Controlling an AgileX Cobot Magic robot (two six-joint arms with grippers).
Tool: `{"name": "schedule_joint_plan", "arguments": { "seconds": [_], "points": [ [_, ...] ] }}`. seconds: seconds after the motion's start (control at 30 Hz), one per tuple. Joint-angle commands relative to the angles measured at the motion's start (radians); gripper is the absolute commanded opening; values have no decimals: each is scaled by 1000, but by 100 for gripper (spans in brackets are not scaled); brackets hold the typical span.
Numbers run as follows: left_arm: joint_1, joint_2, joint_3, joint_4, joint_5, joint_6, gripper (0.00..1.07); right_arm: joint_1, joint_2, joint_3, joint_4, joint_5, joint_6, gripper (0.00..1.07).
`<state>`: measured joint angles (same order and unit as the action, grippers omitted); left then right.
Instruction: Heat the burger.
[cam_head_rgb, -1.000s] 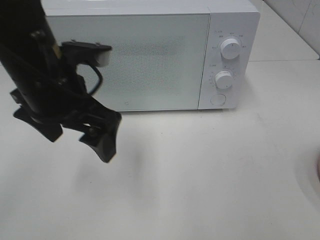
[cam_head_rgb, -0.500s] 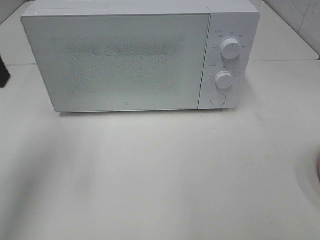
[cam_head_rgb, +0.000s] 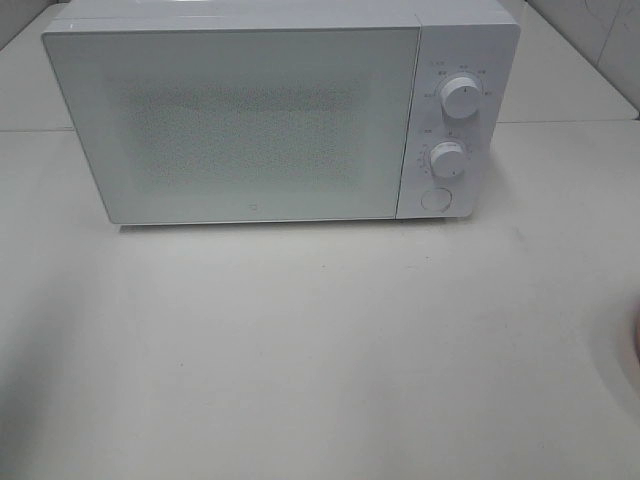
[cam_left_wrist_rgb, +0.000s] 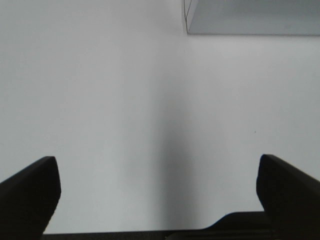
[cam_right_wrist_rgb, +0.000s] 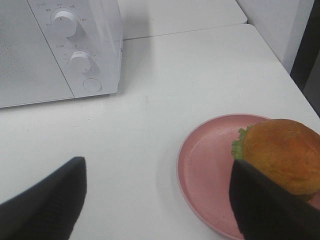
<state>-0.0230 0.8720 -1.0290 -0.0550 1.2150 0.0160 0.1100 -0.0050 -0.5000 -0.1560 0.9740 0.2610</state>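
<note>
In the right wrist view, nearest the camera, the right gripper (cam_right_wrist_rgb: 160, 200) has its two dark fingers (cam_right_wrist_rgb: 47, 200) spread wide, with nothing between them but white table (cam_right_wrist_rgb: 150, 125) and part of the pink plate. One finger stands in front of the near edge of the pink plate (cam_right_wrist_rgb: 205, 170), which lies flat on the table. The burger (cam_right_wrist_rgb: 282, 152) sits on the plate, toward the side away from the microwave: a glossy orange-brown bun top with a frill of green lettuce showing at its edge. The finger overlaps the burger's lower side in this view; whether it touches the burger cannot be told. Beyond the plate, well apart from it, stands the white microwave (cam_right_wrist_rgb: 60, 50), showing two round dials (cam_right_wrist_rgb: 64, 21) one above the other and a round button (cam_right_wrist_rgb: 92, 84) below them.

In the left wrist view the left gripper (cam_left_wrist_rgb: 160, 192) also has its jaws spread wide over bare table, holding nothing; a corner of the microwave (cam_left_wrist_rgb: 250, 17) lies farther off.

From the high camera, the table (cam_head_rgb: 320, 350) fills the foreground, with only a sliver of the pink plate (cam_head_rgb: 636, 340) at the right edge. At the back stands the microwave (cam_head_rgb: 250, 120), door shut, its dials (cam_head_rgb: 459, 97) on the right panel. Neither arm appears in this view.
</note>
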Motion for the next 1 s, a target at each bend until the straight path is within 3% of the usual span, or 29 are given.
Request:
{"name": "schedule_joint_plan", "arguments": {
  "seconds": [0.03, 0.07, 0.13, 0.2, 0.47, 0.7, 1.0],
  "points": [
    [1, -81, 101, -3, 27, 5, 100, -4, -25, 4, 0, -3, 2, 76],
    [1, -161, 179, -3, 3, 5, 100, -4, -25, 4, 0, -3, 2, 76],
    [1, -203, 221, -3, -10, 5, 100, -4, -25, 4, 0, -3, 2, 76],
    [1, -309, 325, -7, -46, 4, 100, -4, -25, 4, 0, -3, 2, 76],
    [1, -571, 505, -82, -137, 6, 100, -4, -25, 4, 0, -3, 2, 76],
    [1, -738, 513, -56, -146, 7, 100, -4, -25, 4, 0, -3, 2, 76],
    [1, -777, 513, -46, -146, 6, 100, -4, -25, 4, 0, -3, 2, 76]
  ]
}}
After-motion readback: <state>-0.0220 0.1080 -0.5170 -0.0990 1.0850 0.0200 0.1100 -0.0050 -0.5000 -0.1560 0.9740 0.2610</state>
